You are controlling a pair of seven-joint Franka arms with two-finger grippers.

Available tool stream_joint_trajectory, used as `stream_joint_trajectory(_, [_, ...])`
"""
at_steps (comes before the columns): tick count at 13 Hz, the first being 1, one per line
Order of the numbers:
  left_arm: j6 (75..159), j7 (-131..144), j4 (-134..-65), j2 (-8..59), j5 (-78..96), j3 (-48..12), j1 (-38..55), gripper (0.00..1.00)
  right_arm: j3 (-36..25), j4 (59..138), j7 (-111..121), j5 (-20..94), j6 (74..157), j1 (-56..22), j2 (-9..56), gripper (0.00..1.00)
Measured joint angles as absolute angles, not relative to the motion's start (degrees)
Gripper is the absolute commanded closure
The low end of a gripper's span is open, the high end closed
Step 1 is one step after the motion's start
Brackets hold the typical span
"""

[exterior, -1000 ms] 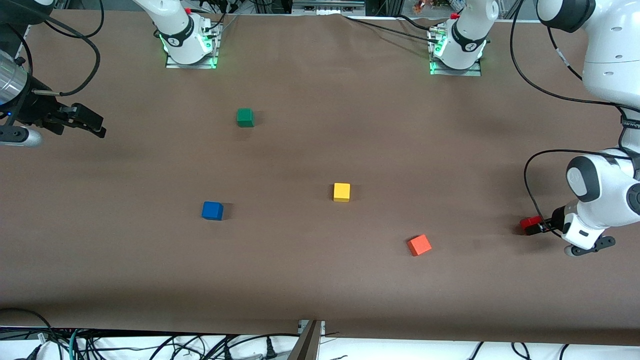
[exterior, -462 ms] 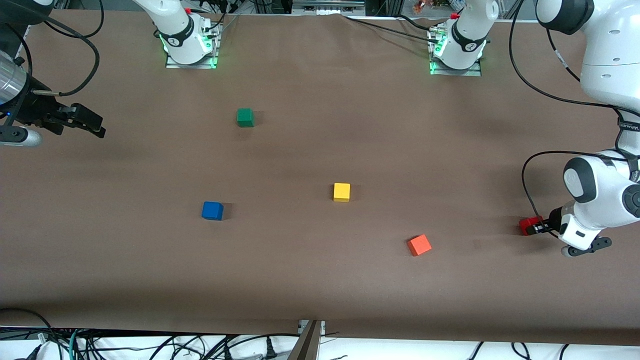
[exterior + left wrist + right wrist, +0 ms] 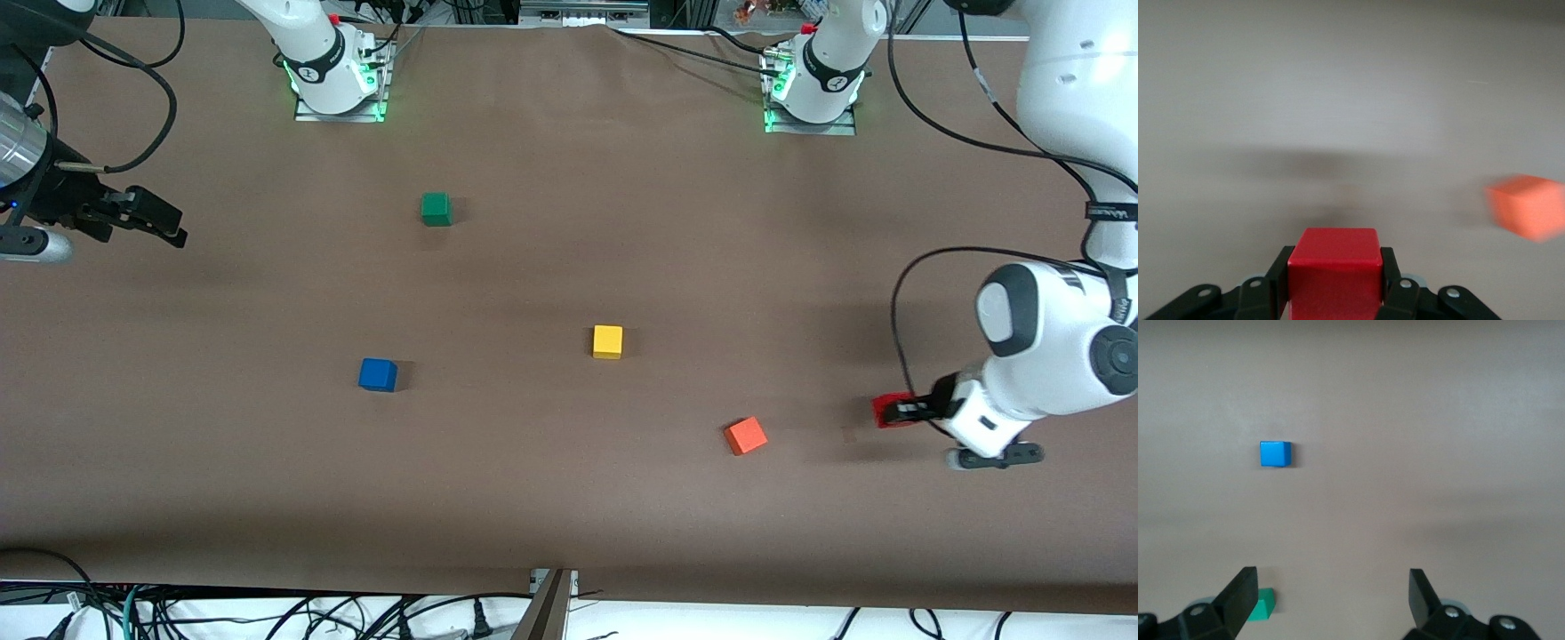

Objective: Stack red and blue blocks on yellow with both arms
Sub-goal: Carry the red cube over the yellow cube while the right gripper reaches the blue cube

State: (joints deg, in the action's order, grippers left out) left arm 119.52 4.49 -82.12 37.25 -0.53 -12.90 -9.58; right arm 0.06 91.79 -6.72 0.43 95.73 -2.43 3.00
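Observation:
My left gripper [image 3: 896, 411] is shut on the red block [image 3: 889, 410] and holds it in the air over the table at the left arm's end; the left wrist view shows the block [image 3: 1333, 270] clamped between both fingers. The yellow block [image 3: 608, 341] sits mid-table. The blue block [image 3: 378, 374] lies toward the right arm's end and also shows in the right wrist view [image 3: 1275, 453]. My right gripper [image 3: 169, 225] is open and empty, waiting in the air at the right arm's end of the table.
An orange cube [image 3: 745, 436] lies between the yellow block and my left gripper, nearer the front camera; it shows in the left wrist view [image 3: 1526, 205]. A green cube [image 3: 436, 209] sits nearer the robot bases and shows in the right wrist view [image 3: 1260, 605].
My left gripper has carried the red block toward the middle of the table, nearer the orange cube. The right arm has not moved.

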Motion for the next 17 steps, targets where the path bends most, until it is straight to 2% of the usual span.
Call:
stream_joint_trajectory(3, [116.89,6.72,-81.85,35.09,-0.53,-17.73,-4.82,1.00,0.22,91.79,-6.65,0.43,97.14,-2.50,6.01,0.00])
stream_joint_trajectory(7, [116.38,22.53,-81.96,34.83,-0.54,-18.65,8.22,1.00,0.88,91.90,-1.93,1.02,98.45,-4.52,11.12,0.00])
stream_joint_trajectory(11, [116.35,27.72,-82.51,36.17,-1.12,-17.95,18.28,1.00,1.09,92.33,-3.37,2.46,112.44,-9.39,22.39,0.00])
stream_joint_trajectory(17, [118.55,29.38,-81.05,40.55,-8.32,-17.46,22.44,1.00,1.12,92.30,-15.09,4.37,130.03,-10.85,38.85,0.01])
